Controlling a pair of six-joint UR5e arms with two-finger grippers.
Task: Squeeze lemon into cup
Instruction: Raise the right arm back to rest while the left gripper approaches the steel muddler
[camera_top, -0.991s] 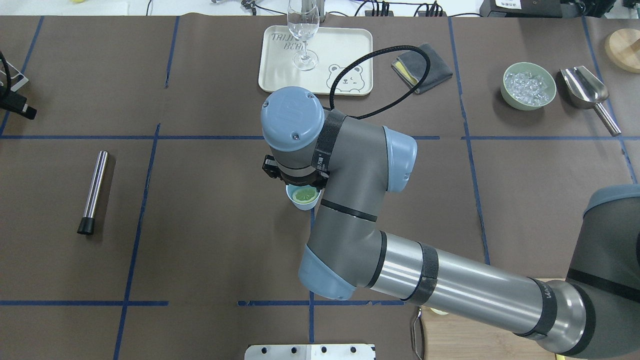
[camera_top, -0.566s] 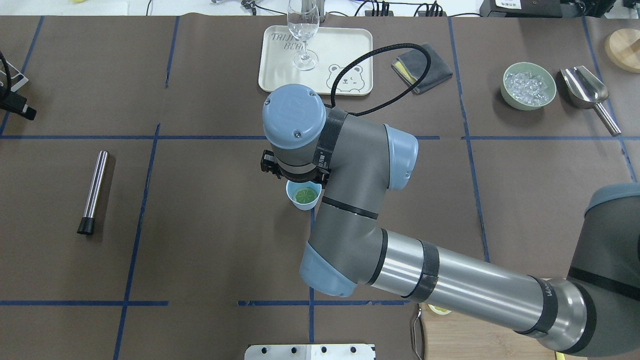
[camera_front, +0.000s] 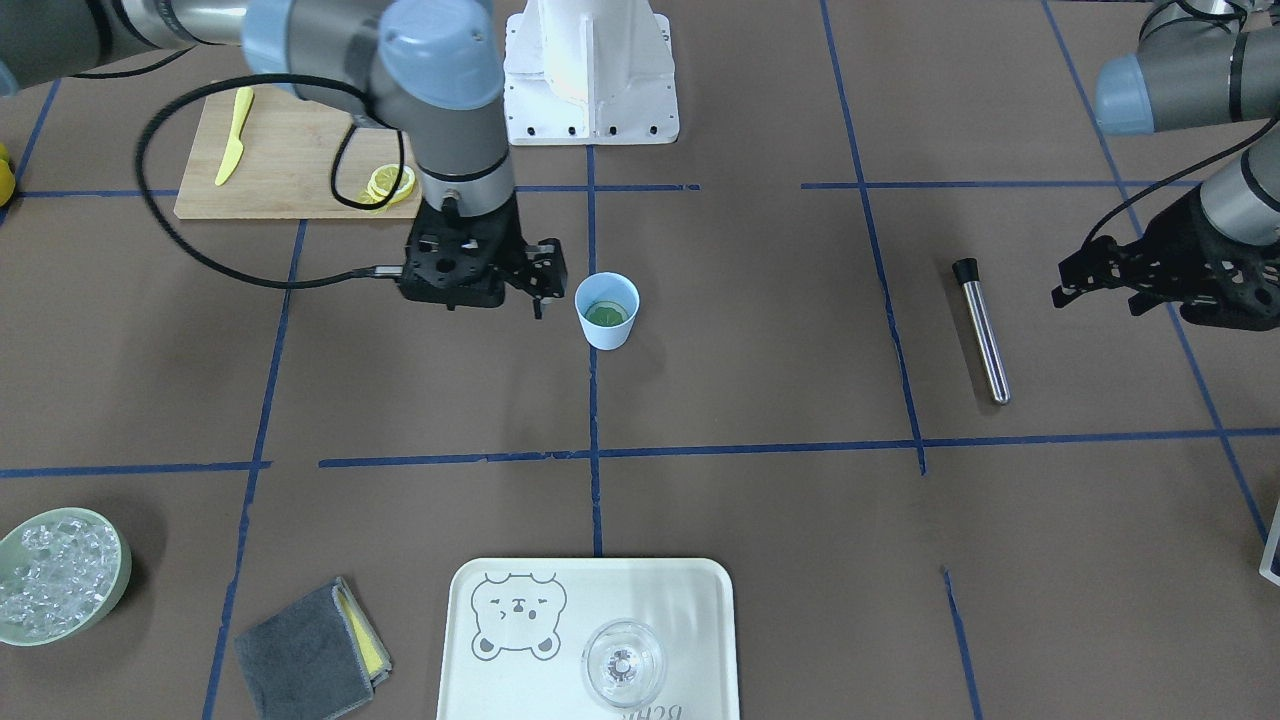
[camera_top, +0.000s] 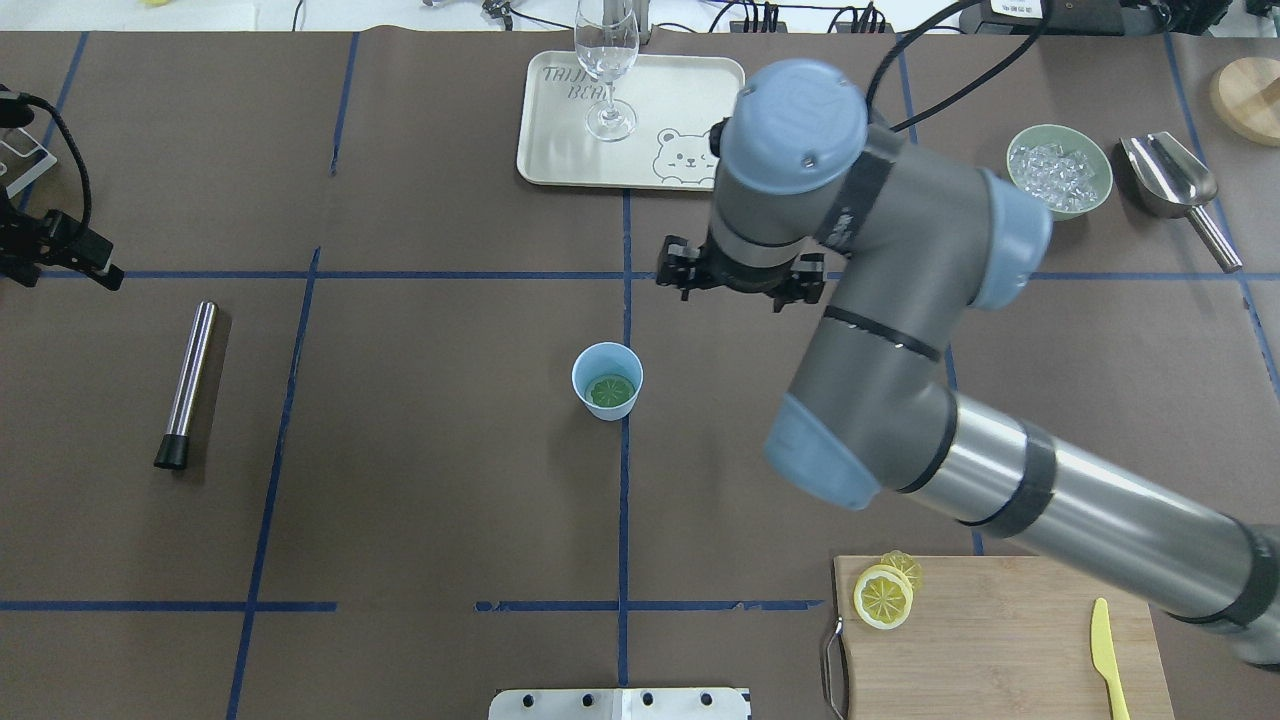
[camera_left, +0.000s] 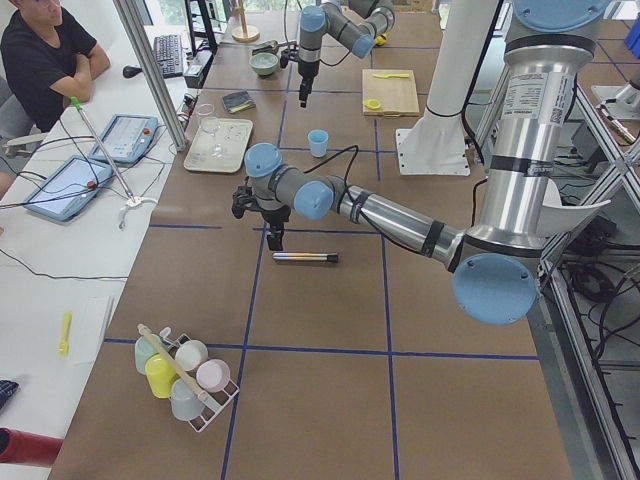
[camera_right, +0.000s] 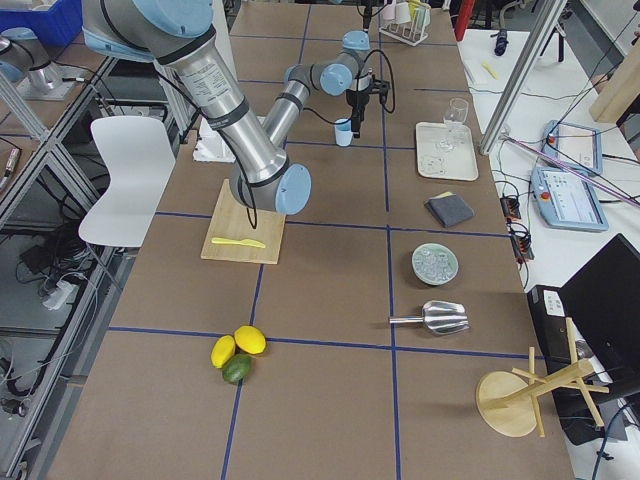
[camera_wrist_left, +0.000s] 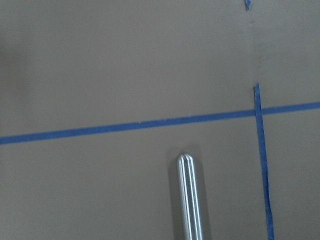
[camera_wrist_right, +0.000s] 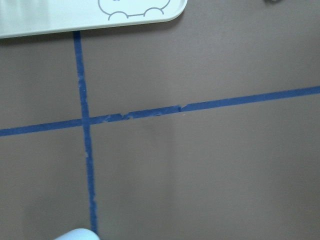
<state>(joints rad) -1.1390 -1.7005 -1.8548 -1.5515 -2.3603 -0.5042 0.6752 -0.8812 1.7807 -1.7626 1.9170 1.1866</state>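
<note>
Right hand (camera_front: 538, 292) swung off tapered plastic cup (camera_front: 607, 336) holding round lemon (camera_front: 606, 314); fingers wide open.

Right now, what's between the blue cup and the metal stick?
Between cup and metal rod: bare table, one blue tape line; overhead view shows it.

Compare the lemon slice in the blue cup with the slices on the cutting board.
The lemon slice lies alone, down inside the cup, and looks dark greenish. The board slices overlap in a small stack on the cutting board, in the open, and are bright yellow. Both are round with a segment pattern.
</note>
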